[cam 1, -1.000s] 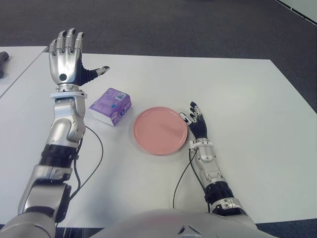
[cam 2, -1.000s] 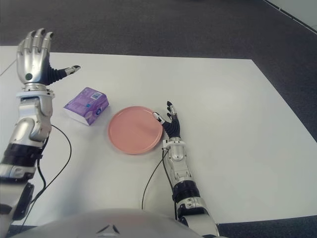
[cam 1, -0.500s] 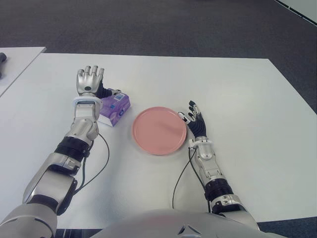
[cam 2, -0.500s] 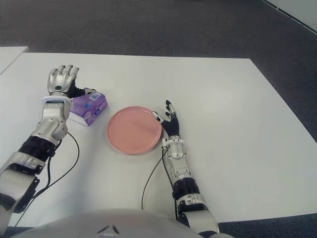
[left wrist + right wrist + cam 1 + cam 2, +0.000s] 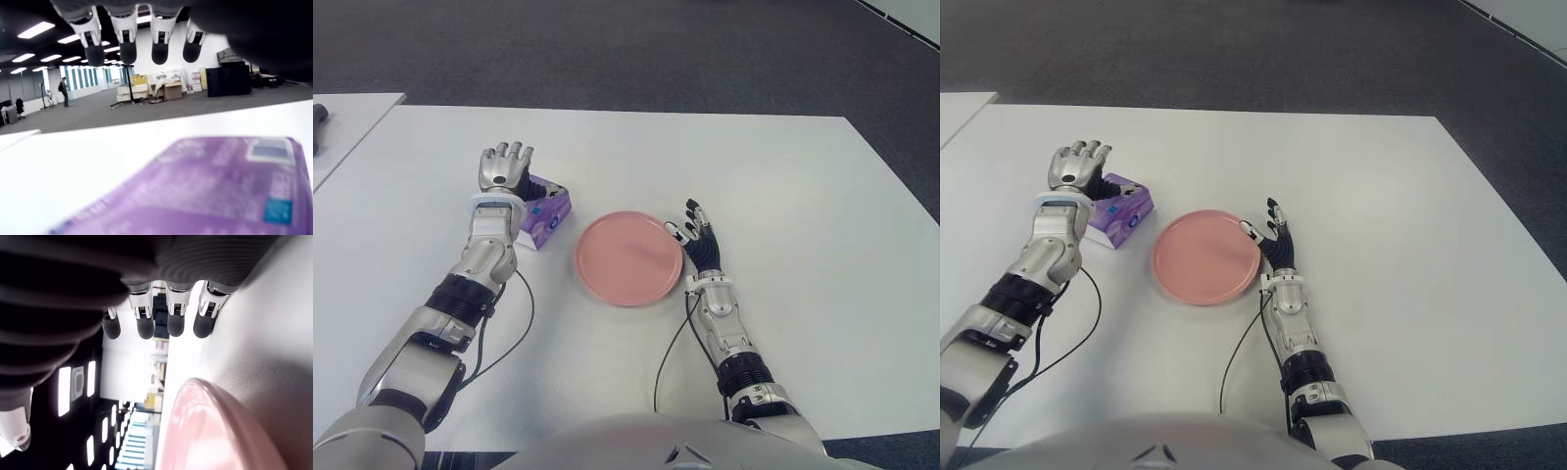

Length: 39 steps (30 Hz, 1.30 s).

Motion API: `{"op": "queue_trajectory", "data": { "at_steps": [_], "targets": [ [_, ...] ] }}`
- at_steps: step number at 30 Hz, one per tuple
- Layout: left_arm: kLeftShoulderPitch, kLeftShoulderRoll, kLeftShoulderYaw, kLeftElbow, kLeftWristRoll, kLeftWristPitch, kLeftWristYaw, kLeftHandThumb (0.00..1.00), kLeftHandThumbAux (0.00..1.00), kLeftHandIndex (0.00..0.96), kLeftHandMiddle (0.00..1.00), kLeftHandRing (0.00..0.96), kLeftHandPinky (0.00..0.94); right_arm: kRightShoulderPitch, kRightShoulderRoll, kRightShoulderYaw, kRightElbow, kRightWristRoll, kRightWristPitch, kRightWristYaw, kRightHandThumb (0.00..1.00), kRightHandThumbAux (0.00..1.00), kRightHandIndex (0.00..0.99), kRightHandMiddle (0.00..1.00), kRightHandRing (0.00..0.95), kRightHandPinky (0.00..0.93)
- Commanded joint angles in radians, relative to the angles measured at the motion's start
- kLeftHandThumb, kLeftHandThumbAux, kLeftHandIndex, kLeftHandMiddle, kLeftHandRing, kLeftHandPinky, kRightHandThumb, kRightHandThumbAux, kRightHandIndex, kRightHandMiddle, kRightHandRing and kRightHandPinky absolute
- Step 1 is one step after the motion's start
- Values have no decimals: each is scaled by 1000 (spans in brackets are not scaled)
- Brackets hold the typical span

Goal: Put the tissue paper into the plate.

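While the purple tissue pack [image 5: 545,210] sits flat on the white bench [image 5: 783,176], it's just to the left of the pink plate [image 5: 628,258] and not in it, with a small gap of bare bench between the two. The pack is soft plastic, purple with a little blue label on top, and you can see that label up close in the left wrist view [image 5: 274,205].

The left hand [image 5: 503,168] is right over the pack's left end, palm down toward it. Its fingers [image 5: 127,36] are stretched out past the pack's far edge, side by side and uncurled, so they aren't wrapped around anything; from the wrist view the pack lies below the palm with the fingertips hanging in the air above it. I can't tell for sure if the palm is actually touching the wrapper.

Over on the other side, the right hand [image 5: 698,238] shows just beside the plate's right rim, fingers [image 5: 176,313] relaxed and loosely apart, holding nothing. The plate's rim fills the near part of the right wrist view [image 5: 220,431].

Thin black cables [image 5: 671,357] trail from both wrists across the bench toward the robot's body. Dark carpet [image 5: 656,49] runs behind the bench.
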Motion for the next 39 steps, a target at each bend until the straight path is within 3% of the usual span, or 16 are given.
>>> {"op": "queue_trajectory", "data": {
  "at_steps": [1,15,39],
  "targets": [
    [-23,-44,-41,88,-22,-12,6,0,231,0,0,0,0,31,-1,0,145,3,25,10,69,521,0,0,0,0],
    [-40,-49,-84,119,-57,-25,-3,0,221,0,0,0,0,37,11,-12,136,19,38,4,91,541,0,0,0,0],
    [-30,-38,-81,96,-85,-24,15,0,226,0,0,0,0,49,6,-5,103,10,45,20,95,536,0,0,0,0]
  ]
}}
